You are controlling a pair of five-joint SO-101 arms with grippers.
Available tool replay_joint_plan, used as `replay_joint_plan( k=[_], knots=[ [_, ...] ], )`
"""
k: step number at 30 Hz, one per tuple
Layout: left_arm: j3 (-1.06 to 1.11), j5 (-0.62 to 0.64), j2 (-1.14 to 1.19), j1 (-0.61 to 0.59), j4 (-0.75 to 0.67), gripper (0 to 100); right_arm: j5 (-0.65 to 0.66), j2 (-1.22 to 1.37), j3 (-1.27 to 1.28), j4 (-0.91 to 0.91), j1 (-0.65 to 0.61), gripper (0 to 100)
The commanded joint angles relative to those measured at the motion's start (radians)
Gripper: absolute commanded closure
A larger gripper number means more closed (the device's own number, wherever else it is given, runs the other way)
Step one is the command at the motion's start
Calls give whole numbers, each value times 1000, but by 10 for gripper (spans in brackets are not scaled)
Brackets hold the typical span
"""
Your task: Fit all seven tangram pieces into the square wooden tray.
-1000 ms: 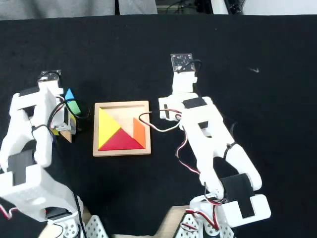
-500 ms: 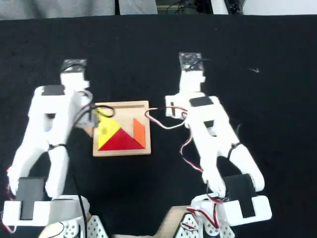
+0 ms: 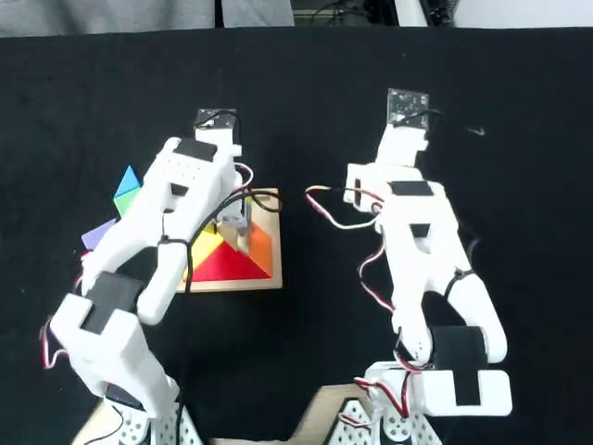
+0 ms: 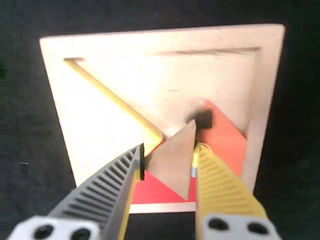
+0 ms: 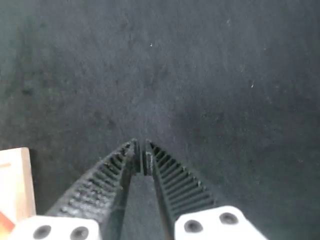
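The square wooden tray (image 3: 266, 198) lies mid-table and holds a yellow triangle (image 3: 206, 247), a red triangle (image 3: 230, 266) and an orange piece (image 3: 263, 245). My left gripper (image 3: 238, 230) hangs over the tray's middle. In the left wrist view this gripper (image 4: 168, 148) is shut on a small brown triangle (image 4: 172, 162), held point-down just above the red triangle (image 4: 157, 193) and beside the orange piece (image 4: 226, 142). My right gripper (image 5: 141, 145) is shut on nothing above bare black cloth, to the right of the tray (image 5: 17, 175).
Loose pieces lie on the cloth left of the tray: a blue triangle (image 3: 127, 179), a green piece (image 3: 135, 197) and a purple piece (image 3: 98, 234). The right arm (image 3: 414, 215) stands right of the tray. Black cloth covers the table.
My left arm swung right from the loose pieces to over the tray, carrying the brown triangle. The right arm shifted right, away from the tray.
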Motion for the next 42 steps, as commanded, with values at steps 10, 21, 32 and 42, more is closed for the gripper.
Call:
replay_joint_plan(
  k=[10,21,32,42],
  knots=[
    [-41,43,14,44,-75,834,14,-47,-8,-26,6,976],
    [-36,44,14,51,-41,732,57,-47,-7,-28,-18,976],
    [-71,5,-14,-41,-41,730,57,-47,-7,-28,-18,976],
    [-79,-445,-293,-472,212,730,57,-47,-7,-28,-20,976]
  ],
)
